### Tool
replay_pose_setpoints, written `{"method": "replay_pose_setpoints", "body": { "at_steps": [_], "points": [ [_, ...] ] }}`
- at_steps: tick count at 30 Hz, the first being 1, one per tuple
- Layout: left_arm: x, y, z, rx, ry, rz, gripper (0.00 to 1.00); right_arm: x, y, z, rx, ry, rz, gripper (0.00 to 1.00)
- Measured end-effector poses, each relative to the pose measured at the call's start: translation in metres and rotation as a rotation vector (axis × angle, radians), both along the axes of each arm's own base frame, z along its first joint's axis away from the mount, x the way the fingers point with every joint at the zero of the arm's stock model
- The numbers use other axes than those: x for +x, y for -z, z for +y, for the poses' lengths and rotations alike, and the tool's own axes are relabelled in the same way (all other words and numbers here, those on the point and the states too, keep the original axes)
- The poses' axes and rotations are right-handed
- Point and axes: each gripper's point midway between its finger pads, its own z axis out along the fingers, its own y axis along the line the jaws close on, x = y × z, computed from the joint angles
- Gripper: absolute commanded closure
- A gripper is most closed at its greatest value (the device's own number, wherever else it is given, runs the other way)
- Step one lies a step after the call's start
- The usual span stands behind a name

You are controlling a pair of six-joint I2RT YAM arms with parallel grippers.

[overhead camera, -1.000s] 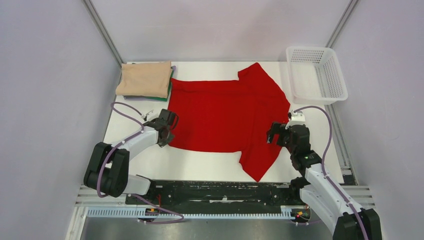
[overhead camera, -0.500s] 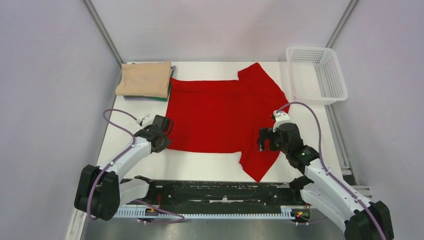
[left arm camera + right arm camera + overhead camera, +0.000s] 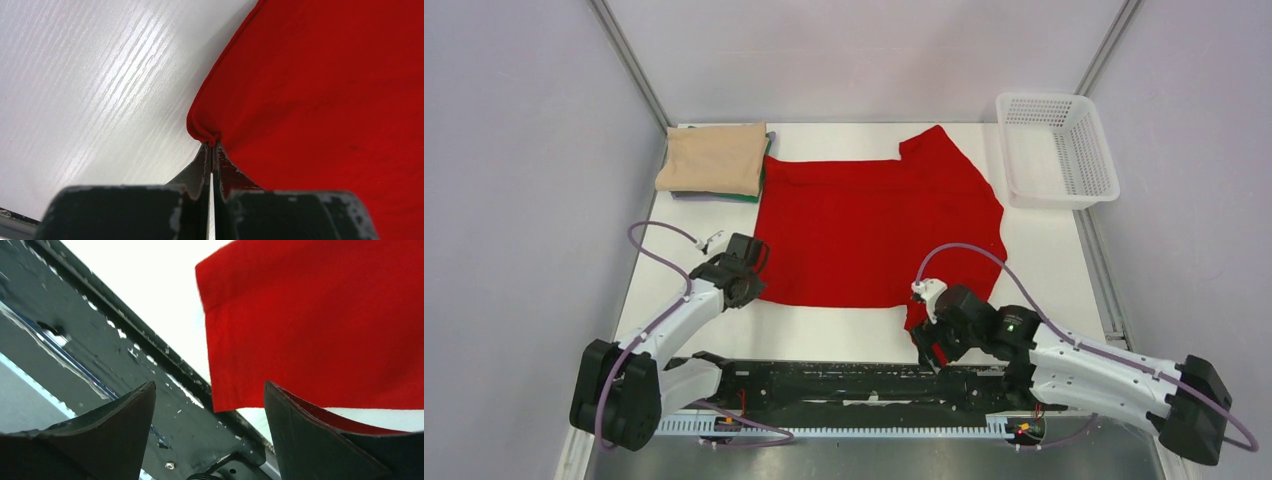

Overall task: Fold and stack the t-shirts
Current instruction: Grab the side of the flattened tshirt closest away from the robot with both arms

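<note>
The red t-shirt (image 3: 874,225) lies spread across the middle of the table. My left gripper (image 3: 746,272) is shut on its near-left corner; the left wrist view shows the closed tips (image 3: 212,148) pinching a small bunch of red cloth (image 3: 204,131). My right gripper (image 3: 931,338) hovers low over the shirt's near sleeve at the table's front edge. Its jaws (image 3: 210,402) stand open with the sleeve's corner (image 3: 300,330) between and beyond them, not gripped. A folded beige t-shirt (image 3: 714,158) rests on a dark green one (image 3: 760,186) at the back left.
A white mesh basket (image 3: 1049,98) stands at the back right. The black rail (image 3: 844,378) with the arm bases runs along the near edge, right under the right gripper. Both arms' purple cables arch above the table.
The right arm has swung from beside the shirt's right side down to the near sleeve at the front edge. The left gripper, still shut, has barely moved and still holds the shirt's corner.
</note>
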Motion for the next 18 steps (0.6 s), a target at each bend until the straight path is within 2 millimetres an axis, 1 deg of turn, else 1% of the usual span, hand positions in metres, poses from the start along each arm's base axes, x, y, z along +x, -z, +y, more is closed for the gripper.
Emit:
{"method": "replay_pose_setpoints", "body": {
  "at_steps": [3,7,9,10,13,16,18],
  "points": [
    [-0.001,0.001,0.0,-0.003,0.001,-0.005,0.98,-0.012,0.012,-0.005,-0.103,-0.039,0.014,0.31],
    [-0.003,0.001,0.0,-0.008,0.002,-0.018,0.98,-0.011,0.029,-0.017,-0.249,-0.033,-0.001,0.37],
    [-0.003,0.0,0.001,-0.01,0.002,-0.024,0.98,-0.009,0.034,-0.023,-0.301,-0.028,-0.018,0.4],
    [-0.003,0.0,0.001,-0.011,0.002,-0.026,0.98,-0.007,0.034,-0.024,-0.315,-0.024,-0.027,0.44],
    [-0.004,0.0,0.001,-0.012,0.002,-0.03,0.98,-0.006,0.035,-0.024,-0.326,-0.01,-0.028,0.61],
    [-0.005,0.001,0.001,-0.013,0.003,-0.03,0.98,-0.007,0.034,-0.021,-0.319,-0.006,-0.023,0.8],
    [-0.005,0.001,0.001,-0.015,0.003,-0.029,0.98,-0.004,0.034,-0.023,-0.325,0.013,-0.038,0.88]
  ]
}}
